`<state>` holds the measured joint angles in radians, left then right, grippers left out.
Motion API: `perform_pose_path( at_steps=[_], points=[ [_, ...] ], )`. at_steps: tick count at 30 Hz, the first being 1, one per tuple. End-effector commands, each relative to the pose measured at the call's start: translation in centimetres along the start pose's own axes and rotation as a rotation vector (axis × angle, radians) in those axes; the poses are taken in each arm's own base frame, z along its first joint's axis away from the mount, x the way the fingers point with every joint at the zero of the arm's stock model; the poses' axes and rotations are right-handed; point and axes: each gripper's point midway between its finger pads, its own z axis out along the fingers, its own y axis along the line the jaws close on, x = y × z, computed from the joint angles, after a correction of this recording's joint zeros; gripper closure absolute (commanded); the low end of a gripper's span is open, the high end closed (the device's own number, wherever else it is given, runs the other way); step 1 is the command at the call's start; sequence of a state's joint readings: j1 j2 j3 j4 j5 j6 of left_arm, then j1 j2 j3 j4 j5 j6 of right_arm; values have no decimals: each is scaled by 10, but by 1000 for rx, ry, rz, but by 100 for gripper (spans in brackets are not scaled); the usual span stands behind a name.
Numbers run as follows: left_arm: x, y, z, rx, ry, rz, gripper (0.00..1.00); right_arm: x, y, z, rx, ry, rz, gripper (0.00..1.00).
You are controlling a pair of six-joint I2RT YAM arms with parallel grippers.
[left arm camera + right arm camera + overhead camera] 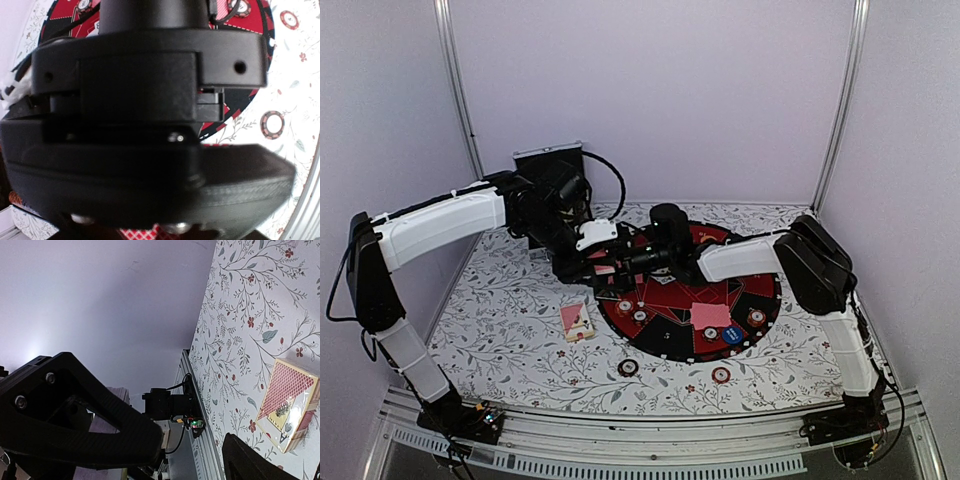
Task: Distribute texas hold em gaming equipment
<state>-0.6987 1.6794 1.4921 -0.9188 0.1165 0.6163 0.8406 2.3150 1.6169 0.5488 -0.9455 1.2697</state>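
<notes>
- Pink-backed cards (142,234): what looks like a thin stack, pinched at the tip of the left gripper (602,264), whose jaws are still well apart, stopped by it. It hangs over the left rim of the round red-and-black mat (665,338).
- Long axis of the stack: we cannot tell. The left wrist view is almost filled by the other arm's black housing.
- Right gripper (632,262): just to the right of the cards, nearly tip to tip with the left. Its jaws stand wide, with nothing between them in its own wrist view.
- Key relation: the cards lie directly left of the right jaws. We judge the right arm is placed to draw a card.
- Small pink card box (290,405): flat on the floral cloth (510,300), just off the mat's left edge, nearer the bases, touched by neither gripper.
- Further out: a pink card (710,315) and a blue button (733,336) on the mat, and a striped chip (628,367) on the cloth.
</notes>
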Motion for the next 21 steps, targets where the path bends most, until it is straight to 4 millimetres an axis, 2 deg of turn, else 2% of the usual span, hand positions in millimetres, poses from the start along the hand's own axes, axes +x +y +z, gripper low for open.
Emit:
perform_pose_path(
  at_steps=[1, 10, 21],
  points=[
    [-11, 8, -13, -25, -46, 2, 100, 1, -15, -2, 5, 2, 18, 18],
    [-10, 8, -16, -32, -47, 2, 100, -9, -29, -34, 41, -62, 37, 31],
    [-4, 7, -13, -37, -29, 3, 100, -10, -20, -52, 51, -78, 19, 56]
  ],
)
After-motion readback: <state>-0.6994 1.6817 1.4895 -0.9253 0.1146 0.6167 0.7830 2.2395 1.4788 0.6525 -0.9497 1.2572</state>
